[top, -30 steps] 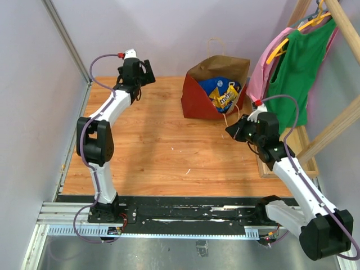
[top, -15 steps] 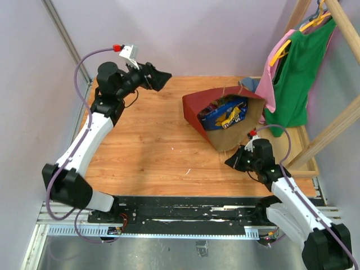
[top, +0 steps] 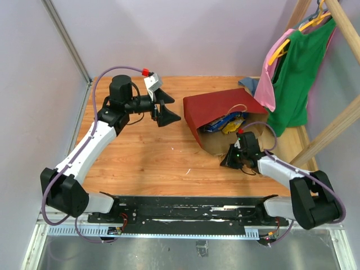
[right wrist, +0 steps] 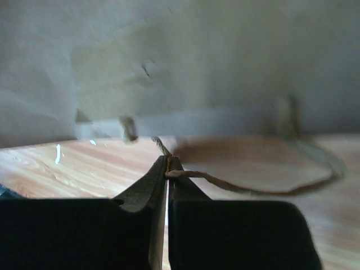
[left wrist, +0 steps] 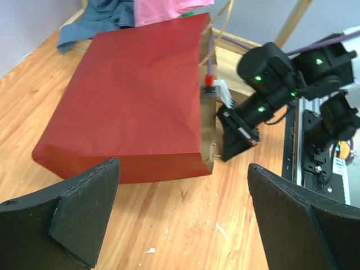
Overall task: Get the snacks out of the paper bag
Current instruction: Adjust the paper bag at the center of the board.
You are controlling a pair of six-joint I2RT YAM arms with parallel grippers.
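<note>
Working on the paper bag (top: pixel 222 107), lying on its side at the far right of the bench (top: pixel 146 157), red face up, open mouth turned toward the near right corner. Spotting snacks just inside that mouth: a blue bag (top: pixel 221 121) and a yellow packet (top: pixel 234 126), neither yet out on the wood. Pinching one twisted handle (right wrist: pixel 225 181) in the right pincer (right wrist: pixel 167 164), jaws closed flat on the thin strand, low beside the mouth's near edge. Holding the left pincer (top: pixel 167 108) spread wide and empty, hovering just beside the bag's folded bottom, not touching it.

Judging the step in hand as emptying by tilt and drag, not by reaching in. Doing it well probably meaning:
- Pulling the handle low and along the bench, not upward or with a jerk, and so avoiding a tear where the loop joins the paper.
- Bringing the open left pincer onto the closed bottom end and lifting there, sending the packets sliding toward the mouth.
- Going gently, expecting glossy packets to slip out all at once.
- Minding the hanging clothes (top: pixel 292 67) close on the right, guarding against a snag.
</note>
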